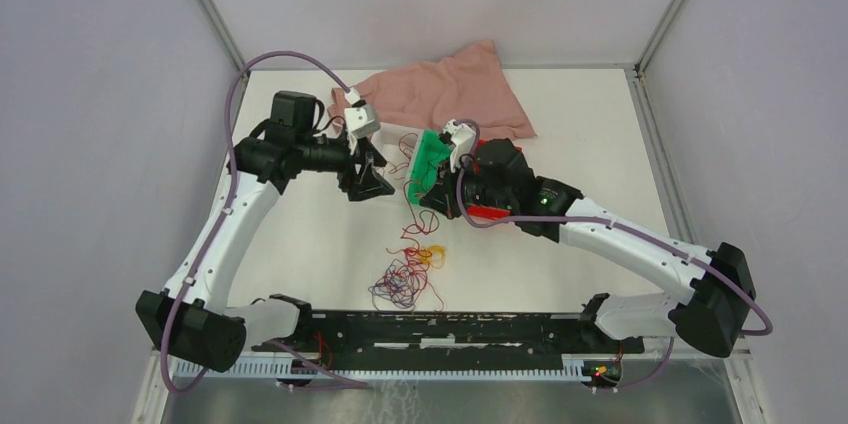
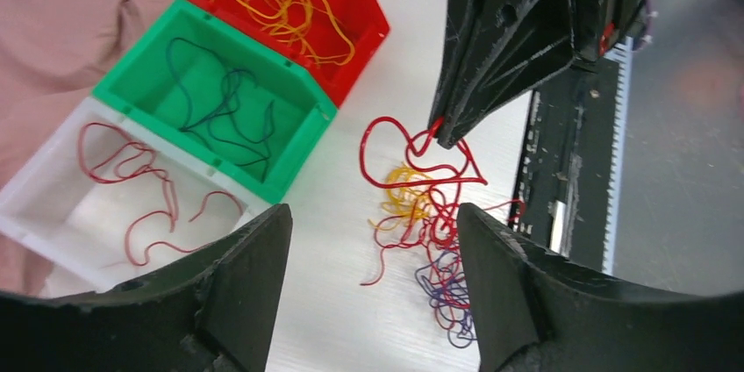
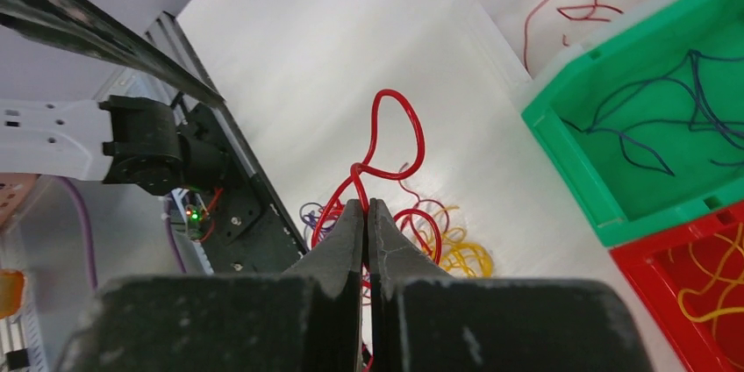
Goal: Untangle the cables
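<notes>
**Right gripper pinches a red cable above the clump**

The right gripper (image 3: 367,212) is clenched on a red cable (image 3: 391,131) — its two fingers meet with the strand caught at their tips. Above the pinch the strand rises in a loop. Below it, the strand trails down toward the other cables (image 1: 408,279).

Those cables lie in a loose tangle of red, orange-yellow and dark blue-purple on the table (image 1: 330,234). They sit near its front edge, roughly midway between the two arm bases. In the left wrist view the yellow strands sit at the top of the heap and the blue-purple ones at its lower end, with red running through both.

The left gripper (image 2: 373,218) hangs over the table with its jaws released. Its fingers (image 2: 254,253) stand wide apart and nothing is between them; the tangle shows on the table beyond the gap.

Three bins stand side by side just beside the tangle, touching one another:
- The white bin (image 2: 35,218) holds red strands.
- The green bin (image 2: 303,139) holds dark blue ones.
- The red bin (image 2: 368,25) holds orange-yellow ones.

A pink cloth (image 1: 450,94) lies crumpled at the far side of the table, behind the bins.
</notes>
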